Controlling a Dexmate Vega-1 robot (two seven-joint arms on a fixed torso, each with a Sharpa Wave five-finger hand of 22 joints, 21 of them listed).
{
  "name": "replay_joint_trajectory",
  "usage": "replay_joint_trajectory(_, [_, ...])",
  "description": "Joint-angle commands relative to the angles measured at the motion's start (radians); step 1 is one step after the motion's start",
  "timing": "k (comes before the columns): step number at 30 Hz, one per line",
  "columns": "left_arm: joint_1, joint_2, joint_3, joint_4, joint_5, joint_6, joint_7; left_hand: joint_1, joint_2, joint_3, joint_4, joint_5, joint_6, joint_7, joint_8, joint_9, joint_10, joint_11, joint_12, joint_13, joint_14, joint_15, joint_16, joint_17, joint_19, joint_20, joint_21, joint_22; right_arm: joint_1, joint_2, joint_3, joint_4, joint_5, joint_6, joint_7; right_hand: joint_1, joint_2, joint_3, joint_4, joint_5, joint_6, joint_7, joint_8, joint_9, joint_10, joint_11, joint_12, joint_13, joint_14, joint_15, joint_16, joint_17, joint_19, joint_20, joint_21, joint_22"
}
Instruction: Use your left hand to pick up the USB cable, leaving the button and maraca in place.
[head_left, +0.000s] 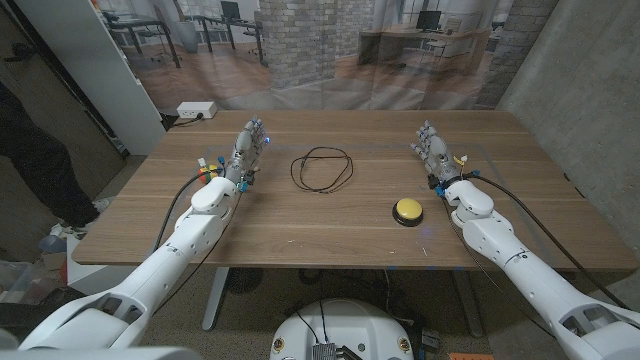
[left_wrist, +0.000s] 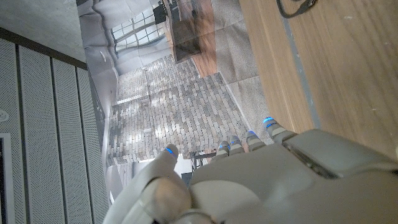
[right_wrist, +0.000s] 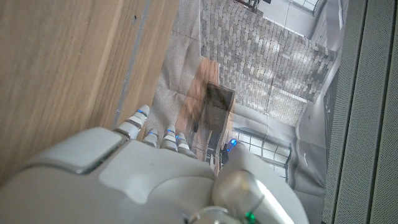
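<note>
- USB cable (head_left: 321, 168): thin black loose coil on desk (head_left: 300, 225), centre, at 3 o'clock from left robot hand (head_left: 248, 147); probably light, limp, snag-prone. Pinch a raised loop edge.
- Left robot hand released, holding nothing; right robot hand (head_left: 434, 150) likewise.
- Yellow button (head_left: 407, 210) at 5 o'clock of cable, well apart.
- No containers; maraca partly seen by left forearm.

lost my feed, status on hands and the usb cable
Both hands open: left hand, right hand. USB cable coiled mid-table, untouched. Yellow button apart; path clear.
</note>
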Motion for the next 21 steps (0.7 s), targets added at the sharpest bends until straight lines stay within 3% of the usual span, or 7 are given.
replay_joint_trajectory(1, [-0.018,-0.152,-0.194,0.029,0.209,0.048,-0.187,0.004,0.054,0.007,-0.003,0.003,-0.121,0.000,0.005,0.002,-0.111,-0.004,0.005,0.004,-0.118,-0.002,0.006,0.003,-0.012,-0.001,0.005,0.005,-0.070,0.268,0.330,-0.104,-0.367,-0.112,0.167,0.006,0.011,0.008,0.000,0.006,-0.006,0.000,0.007,0.005,0.003,0.009,0.006,0.002,-0.005,0.001,0.008,0.004,0.011,0.005,0.006,0.005])
replay_joint_trajectory(9, [0.011,-0.259,-0.261,-0.074,0.378,0.098,-0.134,0.013,0.040,0.003,-0.014,0.002,-0.114,-0.006,0.009,0.002,-0.098,-0.010,0.011,0.004,-0.107,0.000,0.011,0.002,-0.008,0.002,0.004,0.005,0.016,0.376,0.511,0.025,-0.463,-0.098,0.371,0.006,0.010,0.007,0.000,0.006,-0.006,0.001,0.006,0.005,0.003,0.009,0.005,0.002,-0.004,0.001,0.008,0.004,0.011,0.005,0.005,0.005])
replay_joint_trajectory(14, [0.022,-0.293,-0.276,-0.134,0.473,0.128,-0.115,0.029,0.026,0.002,-0.031,0.000,-0.107,-0.006,0.013,0.002,-0.088,-0.012,0.015,0.004,-0.093,0.005,0.015,0.001,0.003,0.011,0.005,0.003,0.056,0.408,0.594,0.086,-0.497,-0.086,0.464,0.005,0.009,0.006,0.000,0.006,-0.008,0.001,0.006,0.005,0.003,0.011,0.005,0.002,-0.004,0.001,0.008,0.004,0.011,0.004,0.005,0.005])
replay_joint_trajectory(21, [0.043,-0.327,-0.294,-0.210,0.559,0.157,-0.111,0.043,0.020,0.003,-0.044,-0.001,-0.102,-0.004,0.015,0.002,-0.076,-0.010,0.018,0.004,-0.083,0.008,0.017,0.000,0.013,0.013,0.005,0.002,0.078,0.436,0.666,0.105,-0.543,-0.064,0.547,0.004,0.008,0.006,0.000,0.005,-0.008,0.002,0.006,0.005,0.006,0.011,0.006,0.002,-0.004,0.002,0.008,0.004,0.011,0.005,0.005,0.005])
